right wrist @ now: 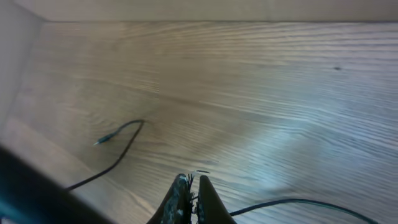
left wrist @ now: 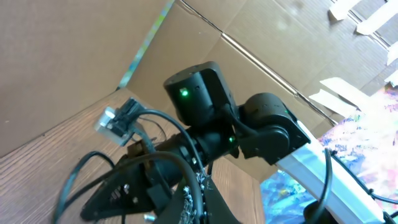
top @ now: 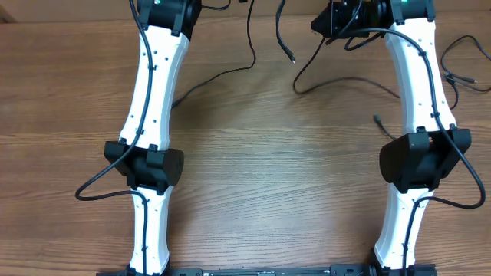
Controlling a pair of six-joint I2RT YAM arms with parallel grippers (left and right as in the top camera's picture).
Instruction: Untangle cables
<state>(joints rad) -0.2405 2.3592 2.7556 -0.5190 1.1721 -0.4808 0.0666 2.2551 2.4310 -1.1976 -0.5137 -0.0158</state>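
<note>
Several thin black cables trail over the wooden table (top: 268, 176) at the back. One cable (top: 252, 42) drops from the top edge and curves left. Another ends in a small plug (top: 291, 57), and a third loops (top: 301, 80) under my right gripper (top: 330, 23). A loose plug end (top: 379, 119) lies beside the right arm. My left gripper (left wrist: 198, 198) is shut on a black cable (left wrist: 186, 171) that runs between its fingers; it is out of the overhead view. My right gripper (right wrist: 194, 182) is shut, with dark strands pinched at its tips and a cable (right wrist: 298, 201) leaving to the right.
A cardboard wall (left wrist: 74, 56) stands behind the table, next to a colourful blue sheet (left wrist: 373, 143). Thicker black wires (top: 96, 188) (top: 469, 201) loop out from both arms. One more thin cord (top: 460, 77) lies at the far right, and another plug-ended cable (right wrist: 118, 140) lies below the right gripper.
</note>
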